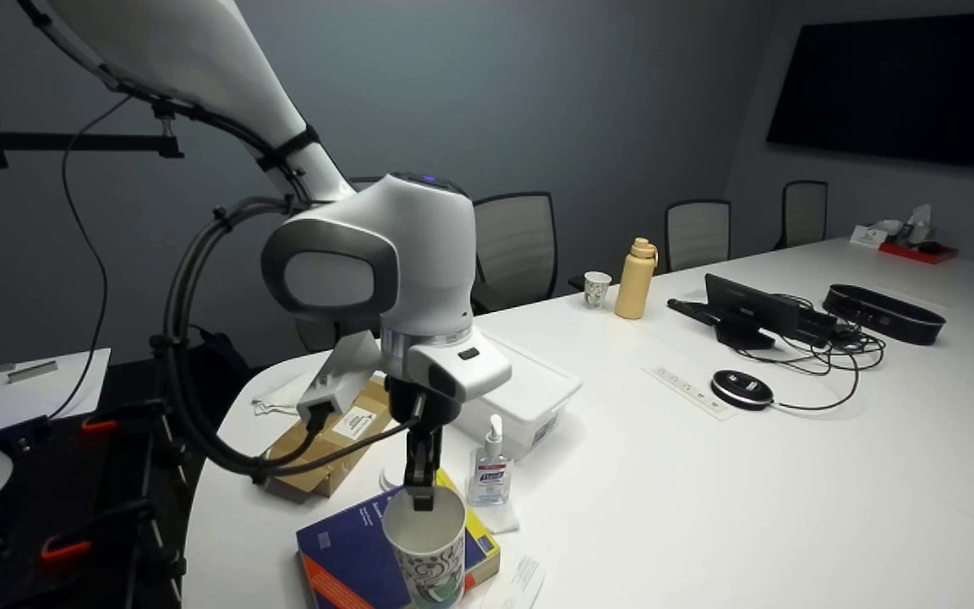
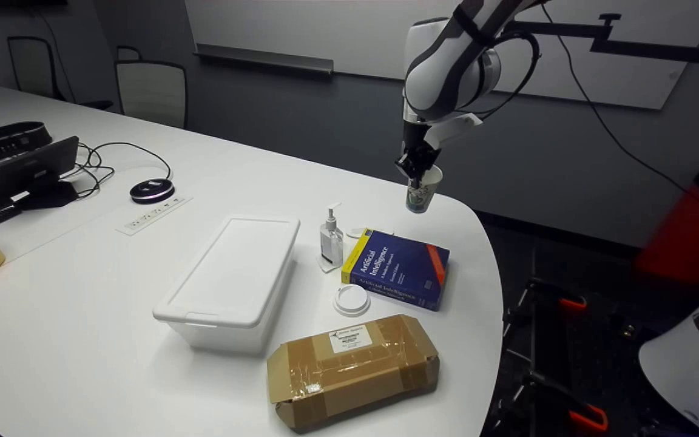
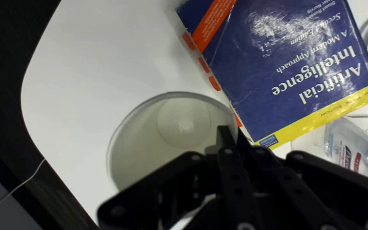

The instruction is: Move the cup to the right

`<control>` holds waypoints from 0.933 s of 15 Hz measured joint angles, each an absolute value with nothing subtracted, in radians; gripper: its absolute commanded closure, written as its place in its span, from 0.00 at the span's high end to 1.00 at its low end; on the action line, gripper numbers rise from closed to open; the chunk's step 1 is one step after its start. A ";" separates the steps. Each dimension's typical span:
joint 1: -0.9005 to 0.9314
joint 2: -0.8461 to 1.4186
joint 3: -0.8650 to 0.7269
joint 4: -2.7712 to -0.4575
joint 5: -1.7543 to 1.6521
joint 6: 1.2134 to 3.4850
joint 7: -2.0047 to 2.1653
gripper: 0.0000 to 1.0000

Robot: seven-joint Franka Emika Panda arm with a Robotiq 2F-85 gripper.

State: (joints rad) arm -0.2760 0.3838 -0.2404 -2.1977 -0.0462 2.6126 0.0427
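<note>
Claw [image 3: 234, 135] pinches cup [image 1: 426, 550] by rim, near book [image 2: 393, 266] and sanitizer bottle [image 2: 331, 244].

Technician: How are the exterior views set?
Installer: Set back on opposite sides of the surface [image 1: 707, 507], angled down. An exterior view faces the chairs [image 1: 517, 245]; an exterior view faces the whiteboard [image 2: 634, 85]. Both cover the book [image 2: 398, 267] and storage box [image 2: 231, 261].
Technician: The wrist view?
Installer: Close range, aimed down past the fingers [image 3: 232, 172] into the cup [image 3: 168, 143].
</note>
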 measured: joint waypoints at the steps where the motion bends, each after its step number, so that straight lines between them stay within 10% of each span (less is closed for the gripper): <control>1: -0.286 0.397 -0.241 -2.199 -0.036 2.628 0.043 0.01; 14: -0.434 0.556 -0.188 -2.223 0.160 2.742 -0.039 0.01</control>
